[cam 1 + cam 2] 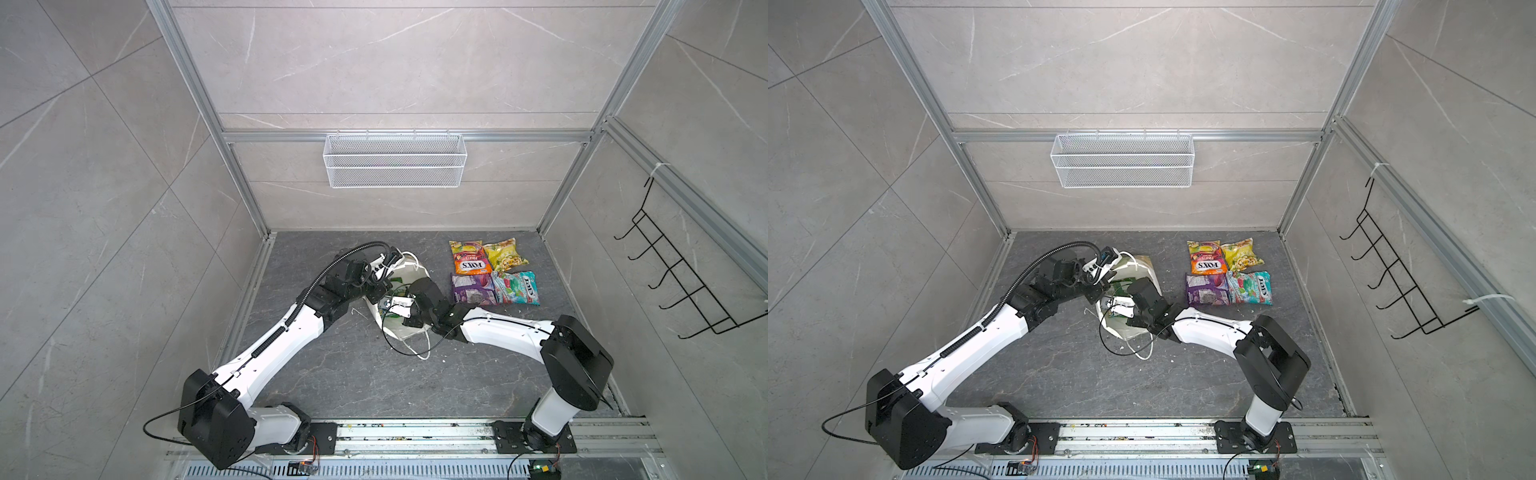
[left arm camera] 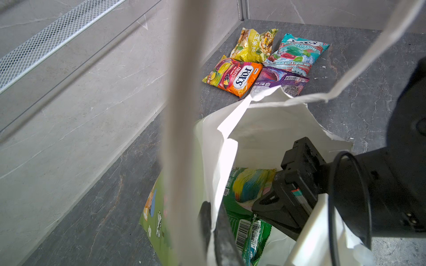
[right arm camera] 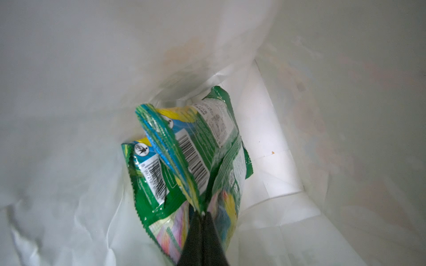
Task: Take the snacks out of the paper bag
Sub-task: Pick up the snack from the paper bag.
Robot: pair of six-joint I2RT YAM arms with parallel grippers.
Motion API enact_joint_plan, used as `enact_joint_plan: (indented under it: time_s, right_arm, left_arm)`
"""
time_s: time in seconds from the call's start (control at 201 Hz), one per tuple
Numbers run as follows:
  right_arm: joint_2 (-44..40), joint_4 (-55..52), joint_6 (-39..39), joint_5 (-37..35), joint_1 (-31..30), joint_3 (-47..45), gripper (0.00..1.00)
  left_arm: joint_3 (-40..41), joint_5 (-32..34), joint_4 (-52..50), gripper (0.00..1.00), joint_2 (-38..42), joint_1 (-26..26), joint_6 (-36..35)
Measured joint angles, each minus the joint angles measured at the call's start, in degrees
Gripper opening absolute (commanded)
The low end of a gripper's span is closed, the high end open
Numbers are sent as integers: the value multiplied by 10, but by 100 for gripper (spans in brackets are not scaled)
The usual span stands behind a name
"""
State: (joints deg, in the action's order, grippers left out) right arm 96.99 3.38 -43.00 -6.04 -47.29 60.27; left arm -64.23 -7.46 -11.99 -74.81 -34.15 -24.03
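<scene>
Left hand pinches the rim of the white paper carrier bag with pale green flowered front, apparently holding its mouth open. Right hand, inside the bag, is pressed together on the crimped edge of a glossy green plastic packet; a second green packet lies beside it. Beyond the right hand, outside the bag: orange packet, yellow packet, purple packet, teal packet, grouped on the dark grey surface.
</scene>
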Motion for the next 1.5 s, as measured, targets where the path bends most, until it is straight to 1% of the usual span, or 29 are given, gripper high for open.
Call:
enact_joint_plan:
  time_s: [0.309, 0.368, 0.413, 0.443, 0.607, 0.891, 0.916, 0.961, 1.15, 1.289, 1.349, 1.409, 1.464, 1.498]
  right_arm:
    - [-59, -31, 17, 5, -11, -15, 0]
    - [-60, -37, 19, 7, -13, -15, 9]
    - [-60, -42, 22, 7, -14, -15, 18]
    - [-60, -46, 23, 8, -14, -15, 23]
    - [-55, -53, 25, 9, -19, -15, 36]
    - [-24, -53, 10, 9, -27, -14, 54]
    - [-22, -53, 7, 9, -28, -14, 61]
    - [-20, -50, 7, 9, -30, -14, 64]
    - [-6, -22, -5, 0, -32, -13, 64]
    - [18, 13, -10, -9, -32, -11, 59]
    - [32, 30, -16, -15, -32, -8, 52]
    - [45, 45, -23, -20, -32, -5, 40]
    - [55, 60, -26, -28, -32, -5, 35]
    - [59, 66, -29, -32, -32, -5, 29]
  left_arm:
    - [0, 0, 0, 0, 0, 0, 0]
    - [0, 0, 0, 0, 0, 0, 0]
    - [0, 0, 0, 0, 0, 0, 0]
    - [0, 0, 0, 0, 0, 0, 0]
    - [0, 0, 0, 0, 0, 0, 0]
    - [0, 0, 0, 0, 0, 0, 0]
    - [0, 0, 0, 0, 0, 0, 0]
    - [0, 0, 0, 0, 0, 0, 0]
    - [0, -1, 0, 0, 0, 0, 0]
    - [0, -1, 0, 0, 0, 0, 0]
    - [1, -1, 0, 0, 0, 0, 0]
    - [1, -1, 0, 0, 0, 0, 0]
    - [2, -1, 0, 0, 0, 0, 0]
    - [2, -1, 0, 0, 0, 0, 0]
